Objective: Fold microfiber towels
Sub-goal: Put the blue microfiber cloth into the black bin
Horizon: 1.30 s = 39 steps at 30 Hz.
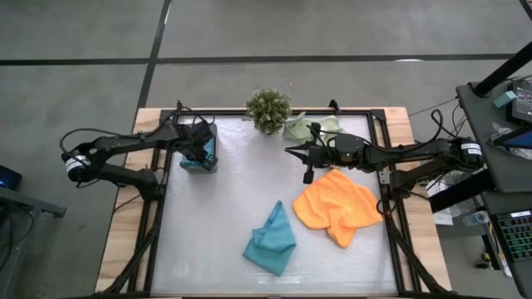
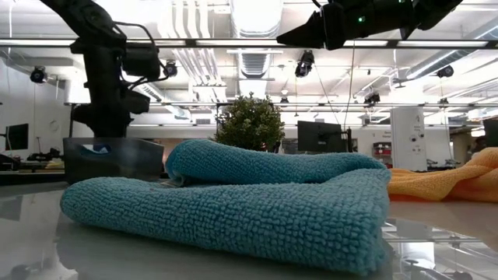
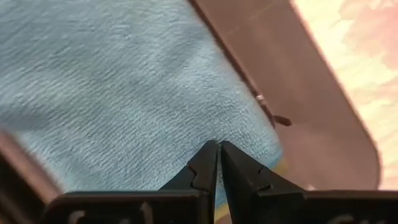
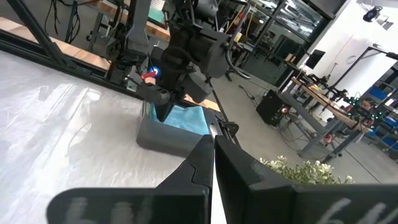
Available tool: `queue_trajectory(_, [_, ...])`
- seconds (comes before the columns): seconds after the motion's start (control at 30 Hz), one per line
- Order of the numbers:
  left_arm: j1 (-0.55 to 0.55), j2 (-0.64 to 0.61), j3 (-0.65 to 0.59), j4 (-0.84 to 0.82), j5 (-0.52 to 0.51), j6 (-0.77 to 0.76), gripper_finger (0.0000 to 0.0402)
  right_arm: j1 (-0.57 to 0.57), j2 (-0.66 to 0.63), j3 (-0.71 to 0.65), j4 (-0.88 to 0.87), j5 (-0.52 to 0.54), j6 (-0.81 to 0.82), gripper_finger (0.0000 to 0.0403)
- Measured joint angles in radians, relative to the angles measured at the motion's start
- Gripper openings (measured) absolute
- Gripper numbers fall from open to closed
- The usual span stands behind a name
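The teal towel [image 1: 272, 239] lies loosely folded at about 6 o'clock on the table [image 1: 224, 199], its long axis running from a narrow tip toward 12 o'clock down to a broader end toward 7 o'clock. In the low view it fills the foreground as two rounded layers, one on the other. Just beside it toward 3 o'clock, the orange towel [image 1: 337, 208] lies rumpled and spread wide, a folded lobe hanging toward 5 o'clock. A sage towel [image 1: 309, 126] sits crumpled at the 12 o'clock edge, touching the plant [image 1: 268, 110] on its 3 o'clock side. A second teal towel [image 1: 199, 159] lies in the grey tray [image 1: 202, 167] at about 10 o'clock on the table. No label or writing can be read on any of them.

The left arm reaches in from 9 o'clock, elbow bent, and its wrist tips down over the tray. The left gripper [image 3: 218, 163] points straight down at the teal cloth in the tray, fingers pressed together with nothing between them; whether the tips touch the cloth I cannot tell.

The right arm stretches in from 3 o'clock, nearly level and raised above the table. The right gripper [image 1: 293, 151] points toward 9 o'clock, between the sage and orange towels, its fingers closed to a point and empty.
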<state>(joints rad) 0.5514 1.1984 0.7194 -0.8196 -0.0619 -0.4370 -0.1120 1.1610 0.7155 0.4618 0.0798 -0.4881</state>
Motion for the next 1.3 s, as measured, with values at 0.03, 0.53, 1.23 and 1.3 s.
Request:
queue_trajectory(0.03, [-0.004, 0.006, -0.003, 0.011, 0.000, -0.001, 0.0008, 0.000, 0.000, 0.000, 0.000, 0.000, 0.000, 0.0009])
queue_trajectory(0.53, [-0.008, 0.005, 0.075, 0.035, -0.248, 0.122, 0.0008, 0.000, 0.000, 0.000, -0.001, 0.000, -0.002, 0.0009])
queue_trajectory(1.23, [0.068, 0.167, 0.016, 0.289, -0.345, 0.212, 0.0008, 0.000, 0.000, 0.000, -0.007, 0.000, -0.008, 0.0009])
queue_trajectory(1.3, [0.068, 0.141, 0.033, 0.269, -0.348, 0.229, 0.0008, 0.000, 0.000, 0.000, -0.008, 0.000, -0.008, 0.0009])
